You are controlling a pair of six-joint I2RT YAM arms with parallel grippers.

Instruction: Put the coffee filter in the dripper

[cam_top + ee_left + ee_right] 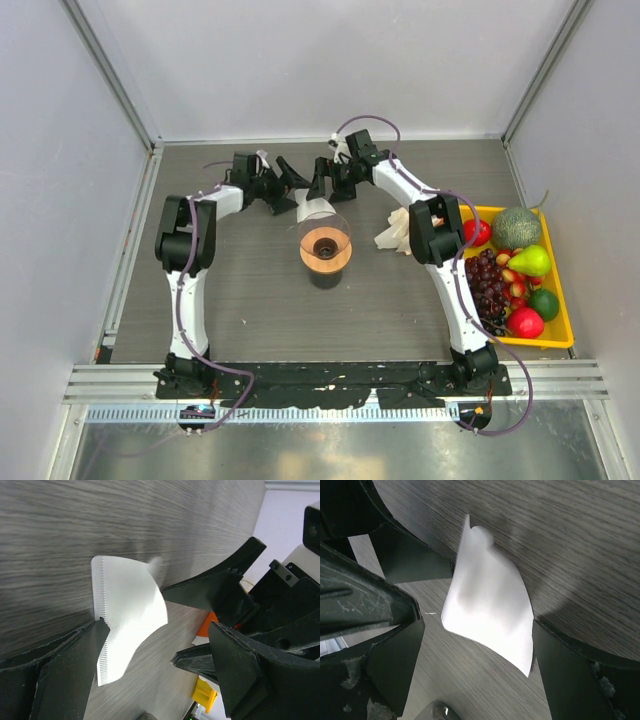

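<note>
One yellow plastic tray (497,210) at the desk's (240,300) right edge held fruit: a green melon (516,227), a pear (530,261) and dark grapes (487,280). One clear funnel dripper with a tan wooden collar (325,247), mid-desk, showed only its dark centre. We saw one thin white paper coffee filter (127,610) just beyond it toward the far edge. It stood on edge, its crimped seam lengthwise against a finger of the left claw (155,680) and its curved edge toward the right claw (480,680). Both claws were released, spread wide.

Overhead, two wrist close-ups (sharing the filter (127,610))
</note>
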